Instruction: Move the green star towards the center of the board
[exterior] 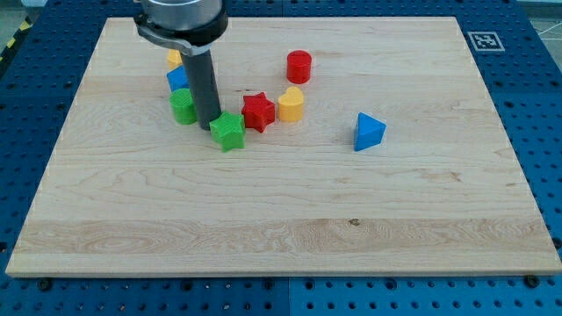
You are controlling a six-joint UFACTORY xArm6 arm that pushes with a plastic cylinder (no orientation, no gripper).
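Left of the table's [290, 219] centre, the green star [227, 131] is shown touched on its upper-left side by my tip [210, 128]; a red star [258, 111] adjoins it. No jaws are fitted. Pushing is judged under way; a rightward, slightly downward shove is needed.

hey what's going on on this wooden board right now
A robot arm's dark rod is working on a green star. My tip sits at the star's left edge, seemingly touching it, between it and a green block. A red star sits just right of the green star, with a yellow block beyond it. The green star is left of the board's center.
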